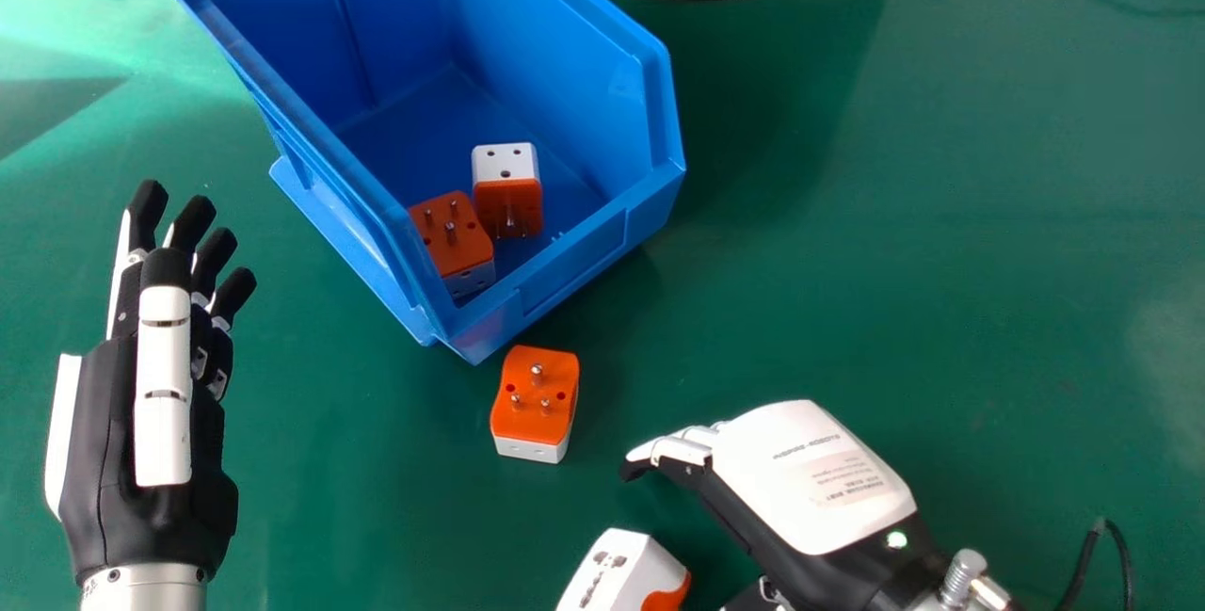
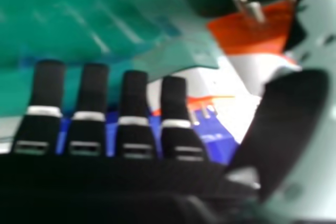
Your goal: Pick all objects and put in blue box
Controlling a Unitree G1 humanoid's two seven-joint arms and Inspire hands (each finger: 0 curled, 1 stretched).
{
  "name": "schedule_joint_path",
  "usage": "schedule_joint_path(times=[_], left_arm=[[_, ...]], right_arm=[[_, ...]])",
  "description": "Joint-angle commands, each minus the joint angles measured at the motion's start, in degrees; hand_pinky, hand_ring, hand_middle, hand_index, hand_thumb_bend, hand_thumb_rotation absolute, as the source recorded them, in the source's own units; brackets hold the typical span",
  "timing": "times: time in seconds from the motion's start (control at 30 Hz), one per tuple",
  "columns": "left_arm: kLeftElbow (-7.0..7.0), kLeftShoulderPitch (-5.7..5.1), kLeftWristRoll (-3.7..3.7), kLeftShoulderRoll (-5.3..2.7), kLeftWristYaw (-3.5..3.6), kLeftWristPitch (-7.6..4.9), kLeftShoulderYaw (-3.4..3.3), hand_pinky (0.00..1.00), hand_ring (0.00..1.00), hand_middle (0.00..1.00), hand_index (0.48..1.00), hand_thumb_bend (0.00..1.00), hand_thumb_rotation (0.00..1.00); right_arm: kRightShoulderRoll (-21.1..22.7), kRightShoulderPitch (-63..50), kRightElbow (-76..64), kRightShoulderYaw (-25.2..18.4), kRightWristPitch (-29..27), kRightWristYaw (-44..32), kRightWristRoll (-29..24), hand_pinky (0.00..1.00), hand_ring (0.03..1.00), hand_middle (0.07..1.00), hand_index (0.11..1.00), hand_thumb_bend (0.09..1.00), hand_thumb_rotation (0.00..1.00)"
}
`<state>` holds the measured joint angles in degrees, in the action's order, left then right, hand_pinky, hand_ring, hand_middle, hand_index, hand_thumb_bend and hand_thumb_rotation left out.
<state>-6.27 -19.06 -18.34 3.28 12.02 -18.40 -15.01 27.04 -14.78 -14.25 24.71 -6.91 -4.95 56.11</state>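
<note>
Nearest the robot, a blocky white plug adapter (image 1: 610,577) with an orange end lies on the smooth green tabletop (image 1: 941,244), its socket-holed face showing. Just beside it is the right hand (image 1: 805,479), a glossy white shell over black; its fingers are extended and spaced apart, the thumb well away from them, gripping nothing. The matte black and white left hand (image 1: 165,385) rests idle at the view's left, its fingers straight and loosely fanned. Between the hands sits an orange-topped adapter (image 1: 535,399) with rounded metal pins upward, near the angular, smooth plastic blue box (image 1: 574,263). Inside, two boxy orange and white adapters (image 1: 506,183) lie side by side.
</note>
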Motion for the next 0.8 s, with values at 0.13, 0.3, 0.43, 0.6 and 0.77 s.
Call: schedule_joint_path(times=[0.13,0.3,0.43,0.6,0.77], left_arm=[[-2.01,0.24,0.52,0.74,-0.27,0.07,-0.47,0.93,0.95,0.96,0.991,0.42,0.91],[-2.22,0.08,0.43,0.84,-0.08,0.12,-0.58,0.93,0.95,0.97,0.997,0.42,0.91],[-2.56,-0.29,1.05,1.14,-0.1,0.16,-0.53,0.93,0.95,0.97,0.999,0.42,0.91],[-2.33,-0.14,0.94,1.11,-0.18,-0.02,-0.49,0.94,0.96,0.98,1.0,0.43,0.91],[-2.61,-0.13,1.17,0.95,-0.66,0.26,-0.37,0.94,0.96,0.97,1.0,0.44,0.9]], right_arm=[[1.0,-0.7,-2.5,-1.3,-0.5,-0.5,-0.6,0.61,0.713,0.755,0.737,0.801,0.24],[0.4,-0.1,-1.9,-1.0,0.4,-0.8,0.2,0.6,0.709,0.751,0.734,0.8,0.22],[-0.4,0.2,-1.7,-0.7,0.9,-1.2,0.2,0.6,0.709,0.752,0.736,0.791,0.23],[-1.1,0.5,-1.2,-0.2,1.0,-0.5,0.2,0.61,0.711,0.753,0.737,0.777,0.24],[-1.5,0.8,-1.5,0.3,0.7,-1.0,0.2,0.61,0.711,0.753,0.737,0.774,0.24]])
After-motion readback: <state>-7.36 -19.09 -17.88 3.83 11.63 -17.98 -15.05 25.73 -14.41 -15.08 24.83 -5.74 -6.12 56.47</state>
